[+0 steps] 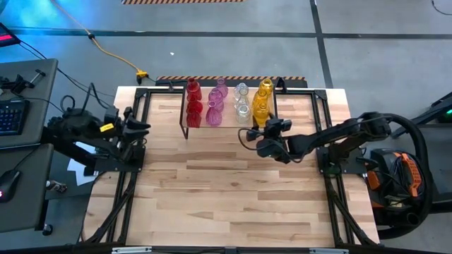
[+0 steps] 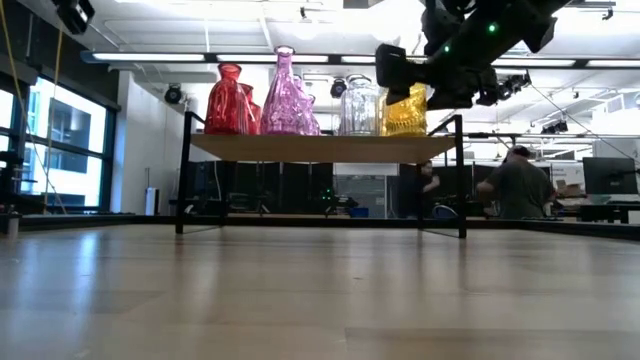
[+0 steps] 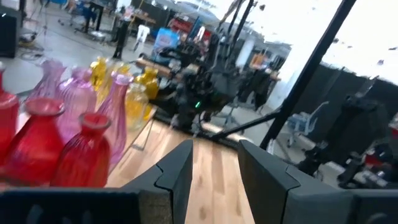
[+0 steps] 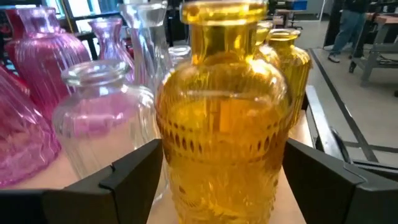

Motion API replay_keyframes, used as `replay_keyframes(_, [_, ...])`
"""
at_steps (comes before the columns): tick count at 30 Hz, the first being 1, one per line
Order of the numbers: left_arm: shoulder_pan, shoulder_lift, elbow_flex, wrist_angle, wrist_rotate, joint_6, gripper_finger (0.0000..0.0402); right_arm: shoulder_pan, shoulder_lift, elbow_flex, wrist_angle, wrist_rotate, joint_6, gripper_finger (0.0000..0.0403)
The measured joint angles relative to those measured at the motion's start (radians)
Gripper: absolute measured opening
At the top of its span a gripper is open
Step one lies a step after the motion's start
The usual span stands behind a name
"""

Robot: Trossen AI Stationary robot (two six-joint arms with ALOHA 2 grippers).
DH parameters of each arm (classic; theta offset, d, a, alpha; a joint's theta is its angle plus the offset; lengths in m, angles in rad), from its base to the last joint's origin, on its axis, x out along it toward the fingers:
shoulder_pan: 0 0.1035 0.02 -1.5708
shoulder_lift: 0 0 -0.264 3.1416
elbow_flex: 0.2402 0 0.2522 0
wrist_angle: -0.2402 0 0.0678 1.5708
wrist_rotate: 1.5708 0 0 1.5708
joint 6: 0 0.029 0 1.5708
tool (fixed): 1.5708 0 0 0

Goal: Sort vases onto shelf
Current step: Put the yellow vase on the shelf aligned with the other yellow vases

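The vases (image 1: 227,104) stood on the shelf (image 2: 325,147) in colour groups, red, pink, clear, then yellow (image 4: 222,124) at one end. The right gripper (image 1: 264,131) sat at the shelf's yellow end, jaws spread to either side of the front yellow vase, apparently clear of the glass. The left gripper (image 3: 212,163) waited off the shelf's red end, jaws parted and empty.

Red, pink, clear and yellow vases (image 1: 226,104) stand upright on the shelf (image 2: 330,148).

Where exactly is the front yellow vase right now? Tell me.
The front yellow vase stands on the shelf at its right end, beside a clear vase, between the right gripper's open fingers.
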Motion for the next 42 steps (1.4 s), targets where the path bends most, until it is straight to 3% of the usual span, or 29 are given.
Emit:
replay_keyframes(12, [0.0, -0.002, -0.001, -0.181, -0.014, -0.013, 0.012, 0.011, -0.037, 0.002, -0.002, -0.027, -0.028, 0.0303])
replay_keyframes(42, [0.0, -0.002, -0.001, -0.186, 0.032, -0.07, 0.012, 0.07, -0.057, 0.017, -0.002, 0.014, -0.086, 0.0303])
